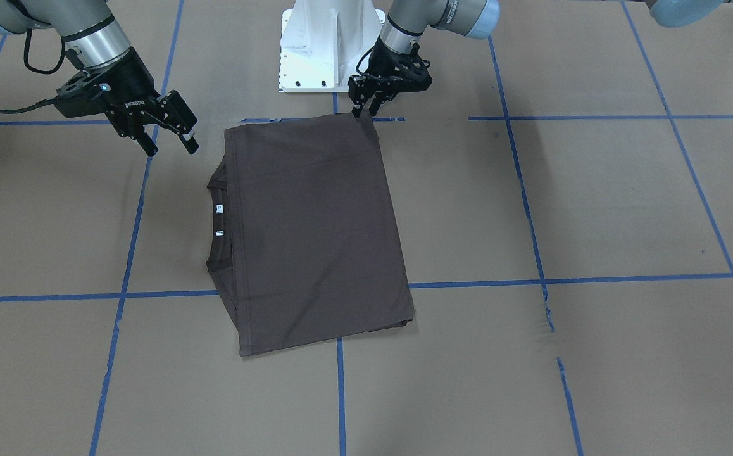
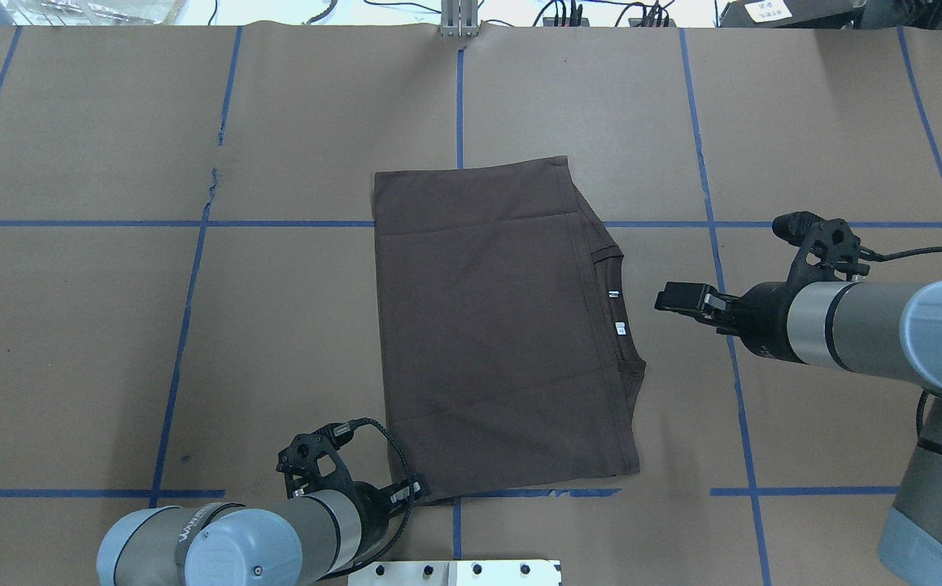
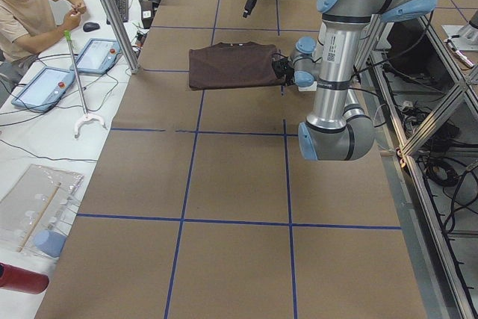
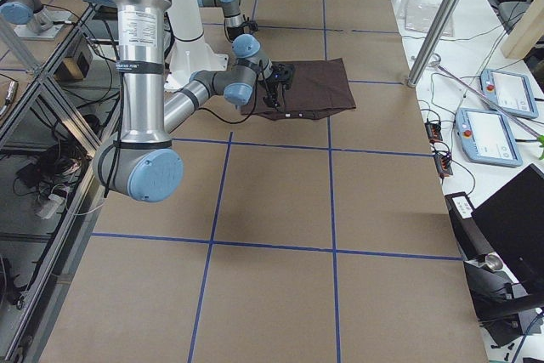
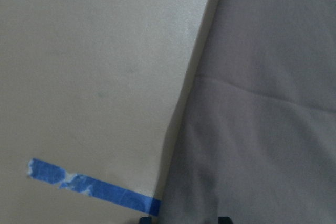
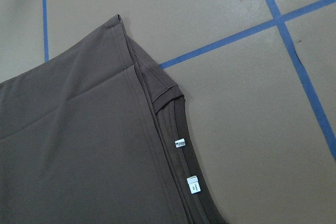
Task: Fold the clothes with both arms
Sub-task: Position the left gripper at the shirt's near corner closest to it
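I count one brown T-shirt point(image 1: 316, 228), folded flat mid-table point(image 1: 594, 190), with two white labels point(image 1: 219, 208) at its collar. My left gripper point(image 1: 366, 113) meets its corner, fingers narrowly parted. My right gripper point(image 1: 172, 149) hovers spread beside the collar.

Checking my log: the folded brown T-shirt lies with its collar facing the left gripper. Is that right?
No. The collar of the folded T-shirt faces the right gripper, which is open beside it; the left gripper is at the shirt's near corner. The overhead view shows it.
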